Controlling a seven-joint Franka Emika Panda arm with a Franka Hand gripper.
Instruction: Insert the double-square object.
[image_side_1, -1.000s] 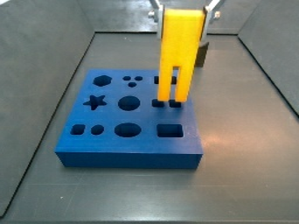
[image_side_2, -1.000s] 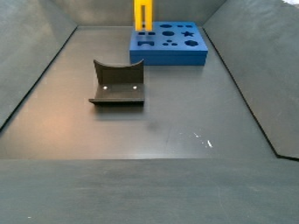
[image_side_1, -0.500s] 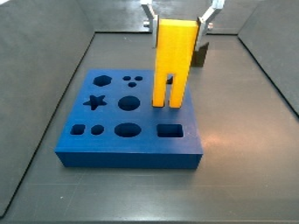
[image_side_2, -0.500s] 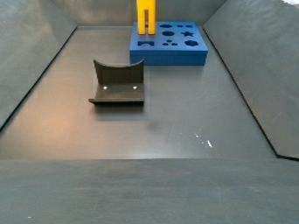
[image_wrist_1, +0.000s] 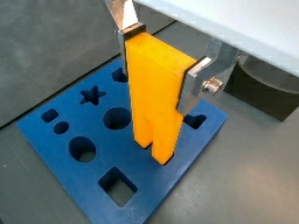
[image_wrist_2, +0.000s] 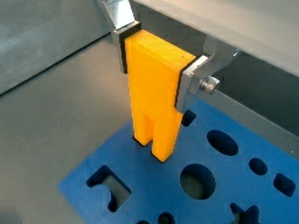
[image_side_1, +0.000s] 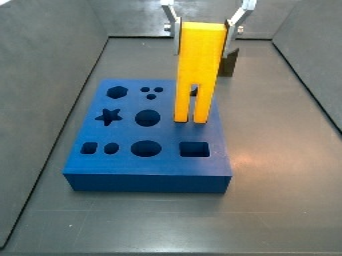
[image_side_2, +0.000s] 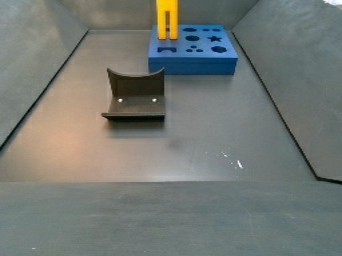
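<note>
The double-square object is a tall bright-yellow block with two square prongs below. It stands upright over the blue board, near the board's far right part. My gripper is shut on the block's top, with one silver finger on each side in both wrist views. The prong tips sit at the board's top surface and hide the pair of small square holes there. I cannot tell how deep they are in. The block and board also show far back in a side view.
The board has star, round and square holes. A dark grey curved block lies on the floor apart from the board and shows beyond it in a side view. Grey walls ring the floor.
Since one second ago my gripper has come down a little with the yellow block, bringing the prongs down over the two square holes. Nothing has moved in the last half second.
</note>
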